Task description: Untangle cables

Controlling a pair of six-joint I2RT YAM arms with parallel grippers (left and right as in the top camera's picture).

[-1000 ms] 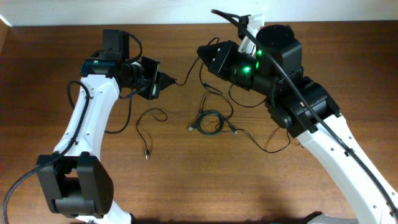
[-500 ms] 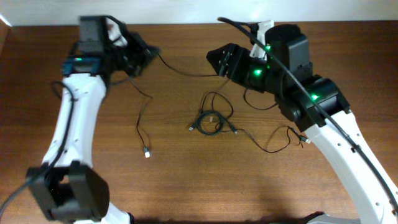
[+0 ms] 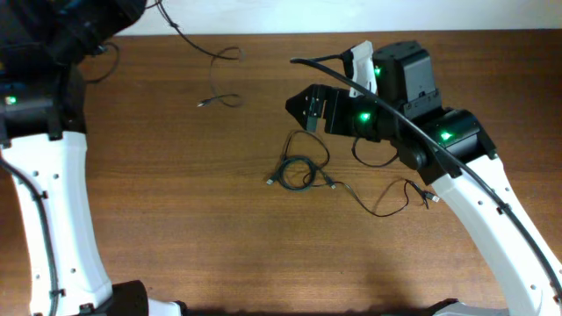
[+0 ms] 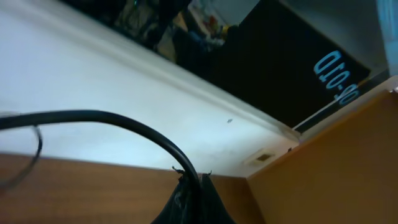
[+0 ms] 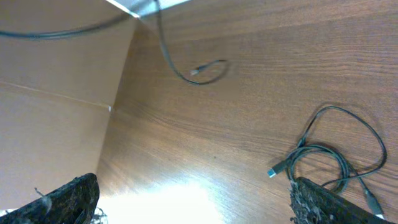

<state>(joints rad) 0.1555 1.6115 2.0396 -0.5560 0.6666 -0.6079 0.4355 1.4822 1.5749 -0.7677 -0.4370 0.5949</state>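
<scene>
Pulling one thin black cord point(image 3: 219, 56) free, the left hand point(image 4: 194, 198) pinches it at the brown wooden desk's point(image 3: 176, 228) far-left corner; the right hand point(image 3: 300, 107) has just spread wide, empty; the knotted black coil of cords point(image 3: 297, 172) stays mid-desk, still tangled.

table point(image 3: 176, 219): brown wood — smooth, slight sheen | cables point(image 3: 290, 175): black, matt sheath

Only a dark wedge of the left gripper point(image 4: 194, 200) in its wrist view, pinched on a loose strand point(image 4: 87, 114) cut by the left edge; overhead, smeared and cropped at the far left corner. Both fingers point(image 5: 68, 199) of the right gripper point(image 5: 193, 183) cropped at the bottom; knotted coil point(image 5: 314, 149) partly hidden behind one; plug ends too small to identify.
</scene>
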